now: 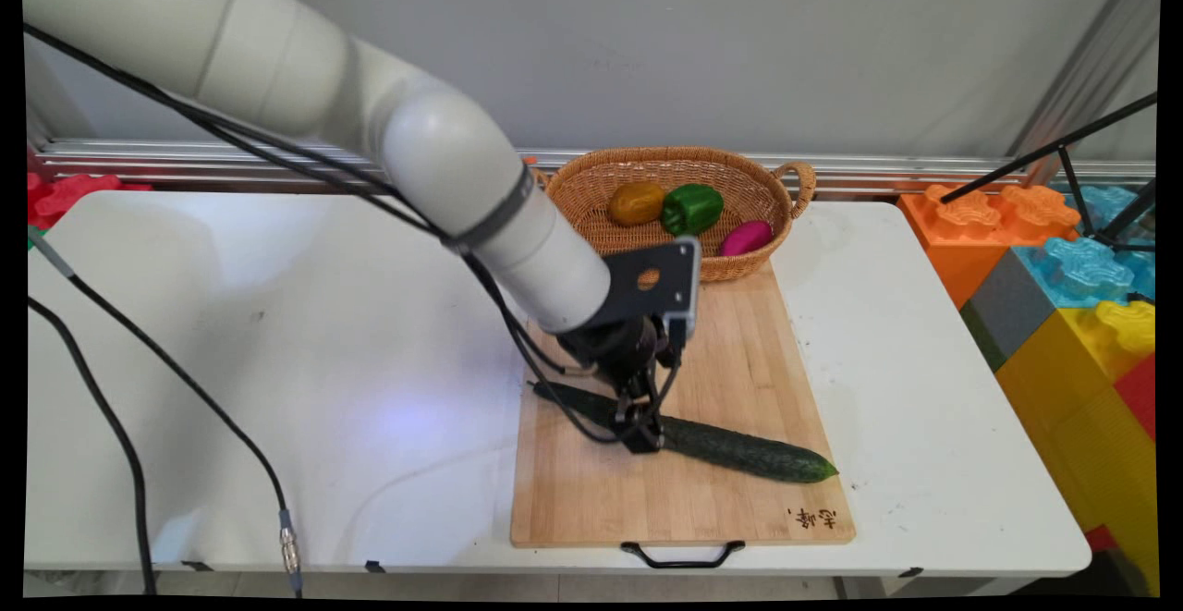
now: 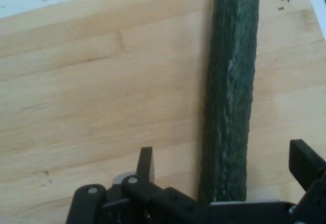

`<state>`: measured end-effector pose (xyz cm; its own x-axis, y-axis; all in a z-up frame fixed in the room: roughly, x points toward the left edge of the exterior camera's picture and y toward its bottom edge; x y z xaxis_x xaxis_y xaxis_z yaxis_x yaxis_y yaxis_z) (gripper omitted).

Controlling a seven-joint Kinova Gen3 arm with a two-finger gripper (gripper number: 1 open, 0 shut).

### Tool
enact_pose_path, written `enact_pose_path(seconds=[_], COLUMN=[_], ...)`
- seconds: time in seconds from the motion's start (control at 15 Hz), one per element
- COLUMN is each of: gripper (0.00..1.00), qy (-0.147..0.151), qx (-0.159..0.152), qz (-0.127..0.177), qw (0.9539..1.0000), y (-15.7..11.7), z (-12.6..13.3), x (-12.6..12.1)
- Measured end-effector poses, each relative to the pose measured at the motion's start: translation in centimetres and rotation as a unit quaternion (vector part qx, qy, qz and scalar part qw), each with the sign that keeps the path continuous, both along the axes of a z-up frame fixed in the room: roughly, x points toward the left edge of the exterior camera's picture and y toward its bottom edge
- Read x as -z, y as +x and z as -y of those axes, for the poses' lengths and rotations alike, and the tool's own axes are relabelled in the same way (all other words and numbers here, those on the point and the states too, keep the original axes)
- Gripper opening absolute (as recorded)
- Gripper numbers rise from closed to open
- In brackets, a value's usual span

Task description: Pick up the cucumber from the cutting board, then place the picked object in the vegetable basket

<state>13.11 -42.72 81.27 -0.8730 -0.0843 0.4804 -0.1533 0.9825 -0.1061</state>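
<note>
A wicker basket (image 1: 591,190) holding a brown fruit (image 1: 636,203), green pepper (image 1: 691,209) and magenta piece (image 1: 746,238) sat at the tabletop's (image 1: 277,361) far edge.

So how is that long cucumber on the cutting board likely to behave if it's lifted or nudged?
The cucumber lies flat and straight on the wooden cutting board, so it is probably stiff rather than floppy. Its round, long body would likely roll sideways if pushed. The gripper straddles it with fingers apart, away from its middle, so a lift there may let the long end dip.

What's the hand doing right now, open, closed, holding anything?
Hand: open, fingers on either side of the cucumber lying on the cutting board, not clamped on it.
</note>
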Motion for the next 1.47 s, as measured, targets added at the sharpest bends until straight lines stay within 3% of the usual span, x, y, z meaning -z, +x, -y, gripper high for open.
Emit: enact_pose_path(seconds=[0.4, 0.73, 0.8, 1.2, 1.47], gripper=[1.0, 1.0, 0.0, 0.0, 0.0], qy=[-0.006, -0.014, -0.015, -0.013, -0.011], qx=[0.007, 0.006, 0.007, 0.009, 0.016], qz=[0.011, 0.014, 0.015, 0.016, 0.003], qw=[0.9999, 0.9998, 0.9998, 0.9997, 0.9998], y=[-1.1, -1.7, -1.8, -2.4, -2.5], z=[-1.1, -1.2, -1.2, -1.3, -1.5], x=[3.2, 4.4, 4.6, 4.9, 2.8])
